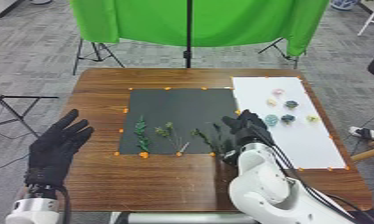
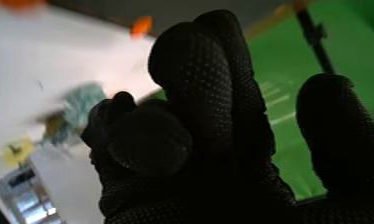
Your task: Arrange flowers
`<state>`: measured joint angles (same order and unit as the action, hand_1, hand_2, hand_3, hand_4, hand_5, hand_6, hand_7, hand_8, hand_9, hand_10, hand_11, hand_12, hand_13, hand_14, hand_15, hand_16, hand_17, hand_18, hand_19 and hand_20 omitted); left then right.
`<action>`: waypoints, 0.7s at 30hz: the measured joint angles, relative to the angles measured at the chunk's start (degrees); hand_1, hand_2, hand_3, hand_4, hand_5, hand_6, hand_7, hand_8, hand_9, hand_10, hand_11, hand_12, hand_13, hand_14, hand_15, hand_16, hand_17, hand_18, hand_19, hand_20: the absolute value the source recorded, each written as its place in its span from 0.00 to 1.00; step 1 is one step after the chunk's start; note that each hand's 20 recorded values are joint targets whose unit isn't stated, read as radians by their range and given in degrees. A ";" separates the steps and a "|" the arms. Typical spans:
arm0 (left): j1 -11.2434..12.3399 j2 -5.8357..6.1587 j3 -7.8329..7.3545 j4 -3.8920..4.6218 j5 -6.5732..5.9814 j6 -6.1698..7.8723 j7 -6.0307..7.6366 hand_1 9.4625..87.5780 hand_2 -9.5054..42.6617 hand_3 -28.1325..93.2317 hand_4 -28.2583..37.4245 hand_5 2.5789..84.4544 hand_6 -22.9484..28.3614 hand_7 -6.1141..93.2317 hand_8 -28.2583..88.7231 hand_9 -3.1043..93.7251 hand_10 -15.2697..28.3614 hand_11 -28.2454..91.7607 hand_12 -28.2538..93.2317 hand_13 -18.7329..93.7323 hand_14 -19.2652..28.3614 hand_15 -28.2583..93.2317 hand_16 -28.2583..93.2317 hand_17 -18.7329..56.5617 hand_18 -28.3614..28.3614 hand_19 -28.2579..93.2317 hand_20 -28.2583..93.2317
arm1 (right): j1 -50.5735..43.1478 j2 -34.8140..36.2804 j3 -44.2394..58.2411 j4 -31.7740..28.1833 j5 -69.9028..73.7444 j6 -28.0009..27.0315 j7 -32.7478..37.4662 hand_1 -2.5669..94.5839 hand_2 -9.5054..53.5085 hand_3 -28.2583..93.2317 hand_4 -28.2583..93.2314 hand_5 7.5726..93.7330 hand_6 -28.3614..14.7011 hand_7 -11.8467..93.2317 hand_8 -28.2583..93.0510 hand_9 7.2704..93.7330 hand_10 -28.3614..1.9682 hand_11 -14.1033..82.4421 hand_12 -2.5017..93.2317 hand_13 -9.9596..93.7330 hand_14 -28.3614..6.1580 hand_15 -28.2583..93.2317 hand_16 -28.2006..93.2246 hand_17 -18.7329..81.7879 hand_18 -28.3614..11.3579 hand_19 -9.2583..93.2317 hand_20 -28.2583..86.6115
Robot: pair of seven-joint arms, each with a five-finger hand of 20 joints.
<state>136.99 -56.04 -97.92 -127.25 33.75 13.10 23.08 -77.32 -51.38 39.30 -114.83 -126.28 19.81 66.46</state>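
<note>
Nearest, the brown table (image 1: 103, 185) has an open strip of bare wood between its near edge and the black sheet (image 1: 179, 107). Over the table's left side is the left hand (image 1: 55, 147), open with its fingers spread, to the left of the sheet. The greenery lies on the near half of the black sheet: a slim, densely leafed green stem (image 1: 142, 134) running near to far, then a lighter sprig (image 1: 170, 131) with tufted tips and thin pale stalks, then a darker sprig (image 1: 204, 136) just beside the right forearm. The right hand (image 1: 246, 125) is at the seam where the black sheet meets the white sheet (image 1: 299, 150); in the wrist view the right hand (image 2: 206, 85) is nearly closed, its fingers curled in. Just beyond it on the white sheet are a round pale-teal bloom (image 1: 271, 120), a dark blue bloom (image 1: 287, 118) near it and a small yellow one (image 1: 312, 119) close to the sheet's right edge. Farther off are a second dark bloom (image 1: 292, 104), a cream one (image 1: 271, 102) and a pink one (image 1: 278, 92). Orange tabs (image 1: 144, 155) mark the edges of both sheets. Bare wood runs beyond them to the far edge, with a green cloth (image 1: 201, 25) behind.
</note>
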 measured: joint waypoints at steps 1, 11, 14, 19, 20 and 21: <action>-0.10 -0.04 0.00 0.04 0.07 -0.11 -0.11 0.18 0.34 0.88 0.02 0.47 0.65 0.17 0.17 0.43 0.84 0.43 0.32 0.40 1.00 0.65 0.16 0.13 0.96 0.69 0.33 | -0.06 0.07 0.78 -0.04 -0.05 -0.32 0.11 0.29 0.26 0.82 0.05 0.84 0.54 0.23 0.14 0.92 0.43 0.53 0.23 0.83 0.42 0.83 0.40 0.52 0.00 0.96 0.56; -0.84 -0.93 -0.38 0.69 0.51 -1.03 -1.02 0.16 0.34 0.88 0.00 0.47 0.64 0.17 0.17 0.43 0.83 0.43 0.32 0.40 1.00 0.65 0.16 0.13 0.97 0.68 0.33 | 0.81 6.95 5.04 1.08 2.76 -4.94 -2.98 0.35 0.10 0.88 0.04 0.61 0.59 0.25 0.14 0.71 0.38 0.56 0.20 0.68 0.40 0.85 0.36 0.41 0.00 0.88 0.56; -0.83 -0.93 -0.51 0.72 0.42 -1.04 -0.84 0.16 0.34 0.88 0.00 0.47 0.63 0.17 0.17 0.42 0.83 0.43 0.32 0.40 1.00 0.65 0.16 0.13 0.97 0.68 0.32 | 0.61 9.92 5.96 1.80 4.34 -5.77 -5.74 0.35 0.08 0.89 0.04 0.58 0.60 0.25 0.13 0.67 0.37 0.56 0.20 0.66 0.41 0.85 0.35 0.39 0.00 0.86 0.57; -0.83 -0.93 -0.60 0.72 0.35 -1.03 -0.73 0.16 0.34 0.88 0.00 0.47 0.63 0.17 0.17 0.42 0.83 0.43 0.32 0.40 1.00 0.65 0.16 0.13 0.97 0.68 0.32 | -0.35 13.11 7.74 2.99 5.34 -6.34 -7.75 0.36 0.06 0.90 0.03 0.56 0.62 0.26 0.13 0.64 0.37 0.57 0.19 0.64 0.40 0.85 0.35 0.38 0.00 0.85 0.57; -0.83 -0.93 -0.60 0.72 0.35 -1.02 -0.72 0.16 0.34 0.88 0.00 0.46 0.63 0.17 0.17 0.42 0.83 0.43 0.32 0.40 1.00 0.65 0.16 0.13 0.97 0.68 0.32 | -0.82 13.40 8.49 3.10 5.43 -6.46 -7.77 0.36 0.06 0.90 0.03 0.56 0.62 0.26 0.13 0.64 0.37 0.57 0.19 0.63 0.40 0.85 0.35 0.38 0.00 0.85 0.57; -0.82 -0.93 -0.60 0.72 0.33 -1.01 -0.69 0.16 0.34 0.88 0.00 0.46 0.63 0.17 0.17 0.42 0.83 0.43 0.32 0.40 1.00 0.65 0.16 0.13 0.97 0.68 0.32 | -1.29 13.63 9.18 3.17 5.48 -6.66 -7.78 0.36 0.06 0.90 0.03 0.56 0.62 0.26 0.13 0.64 0.37 0.57 0.19 0.63 0.41 0.85 0.34 0.38 0.00 0.85 0.58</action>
<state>136.17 -56.97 -98.51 -126.53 34.08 12.09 22.39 -78.61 -37.75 48.48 -111.66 -120.80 13.15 58.68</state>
